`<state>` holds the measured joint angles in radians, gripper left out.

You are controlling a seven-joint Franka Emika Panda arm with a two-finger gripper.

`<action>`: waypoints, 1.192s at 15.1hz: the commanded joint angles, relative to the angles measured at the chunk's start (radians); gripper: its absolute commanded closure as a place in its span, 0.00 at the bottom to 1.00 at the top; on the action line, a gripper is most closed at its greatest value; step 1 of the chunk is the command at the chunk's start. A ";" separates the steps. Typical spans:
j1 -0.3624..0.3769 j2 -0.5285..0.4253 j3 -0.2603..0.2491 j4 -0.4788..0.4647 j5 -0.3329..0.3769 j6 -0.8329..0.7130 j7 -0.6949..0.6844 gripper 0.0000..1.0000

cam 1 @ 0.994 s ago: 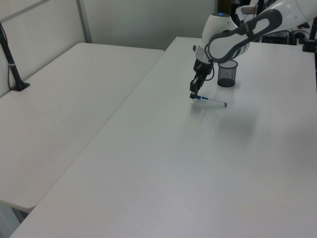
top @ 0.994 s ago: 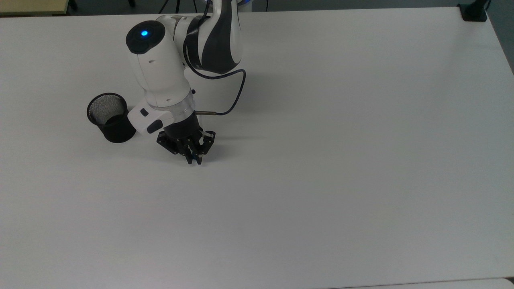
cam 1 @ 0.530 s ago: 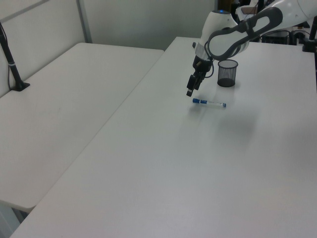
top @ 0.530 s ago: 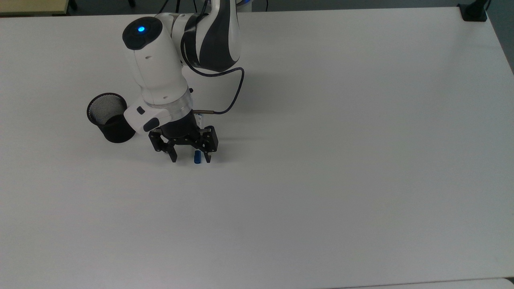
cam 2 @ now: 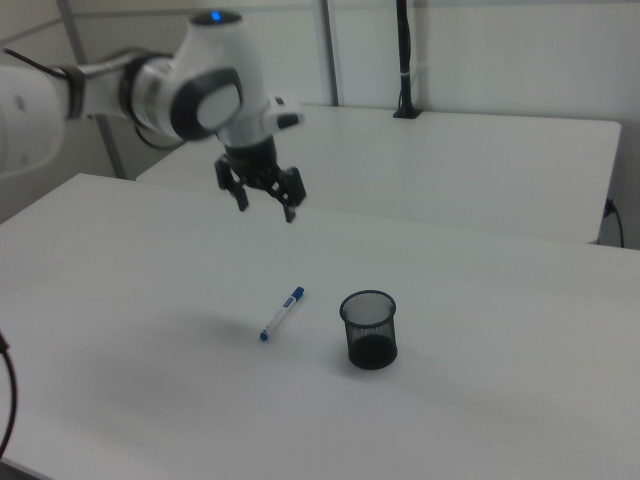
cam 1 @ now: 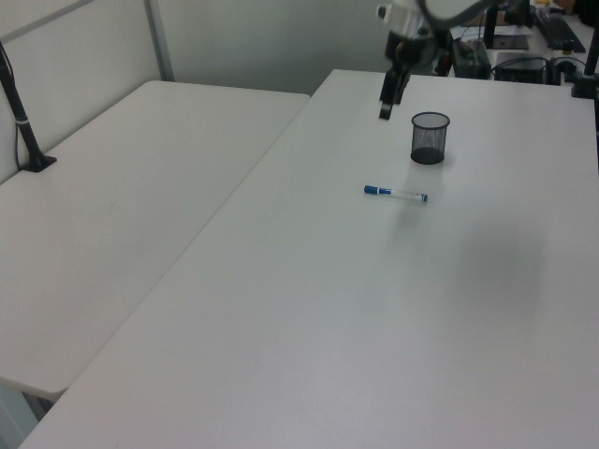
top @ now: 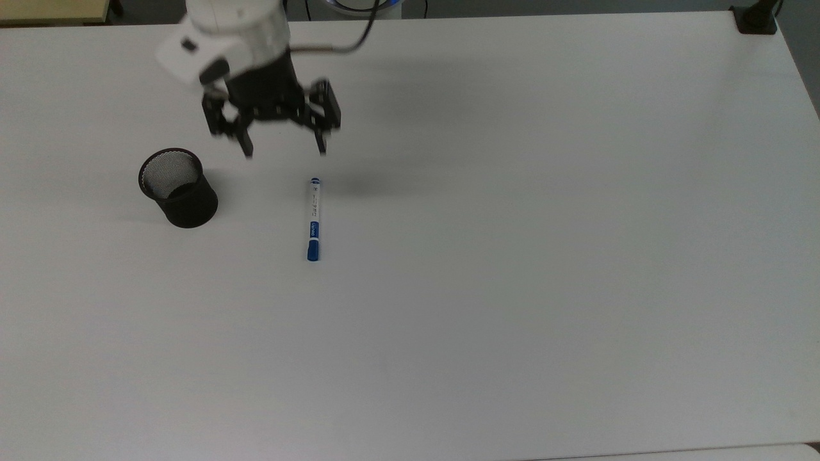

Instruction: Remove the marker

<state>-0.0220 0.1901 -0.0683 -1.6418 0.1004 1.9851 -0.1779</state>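
The marker (top: 313, 219), white-barrelled with blue cap and blue end, lies flat on the white table, right of the black mesh cup (top: 177, 187) in the top view. It also lies on the table as the marker (cam 1: 395, 194) and the marker (cam 2: 281, 313), apart from the mesh cup (cam 1: 430, 137) and the mesh cup (cam 2: 370, 329). My gripper (top: 284, 152) hangs open and empty in the air, above the marker in the top view and clear of it. From the side the gripper (cam 2: 265, 210) is well above the tabletop; the gripper (cam 1: 385, 111) is raised beside the cup.
The white table (top: 512, 256) stretches wide to the top view's right. A second table (cam 1: 112, 206) stands at the left view's left. A black clamp (top: 756, 19) sits at the top view's far right corner. A dark post (cam 2: 403, 60) stands on the rear table.
The gripper opened and let go of the marker, which now lies on the table. The arm then lifted and drew back toward the top view's upper edge.
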 commanded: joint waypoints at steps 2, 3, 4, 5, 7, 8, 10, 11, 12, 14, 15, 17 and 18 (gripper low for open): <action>-0.019 -0.173 -0.013 0.020 -0.027 -0.276 0.106 0.00; -0.018 -0.204 -0.016 0.020 -0.025 -0.320 0.141 0.00; -0.013 -0.231 -0.016 0.019 -0.025 -0.356 0.181 0.00; -0.009 -0.253 -0.016 0.016 -0.025 -0.392 0.219 0.00; -0.001 -0.273 -0.016 0.011 -0.024 -0.442 0.270 0.00; 0.005 -0.278 -0.016 0.007 -0.024 -0.443 0.273 0.00; 0.011 -0.276 -0.016 -0.004 -0.025 -0.425 0.267 0.00; 0.013 -0.271 -0.016 -0.004 -0.034 -0.405 0.259 0.00; 0.013 -0.270 -0.016 -0.004 -0.038 -0.372 0.258 0.00; 0.008 -0.264 -0.016 -0.004 -0.053 -0.327 0.192 0.00; 0.008 -0.250 -0.016 0.000 -0.060 -0.304 0.157 0.00; 0.007 -0.241 -0.016 0.002 -0.061 -0.270 0.133 0.00; 0.007 -0.241 -0.016 0.002 -0.062 -0.266 0.135 0.00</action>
<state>-0.0222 -0.0528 -0.0799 -1.6277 0.0562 1.6723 -0.0058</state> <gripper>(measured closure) 0.000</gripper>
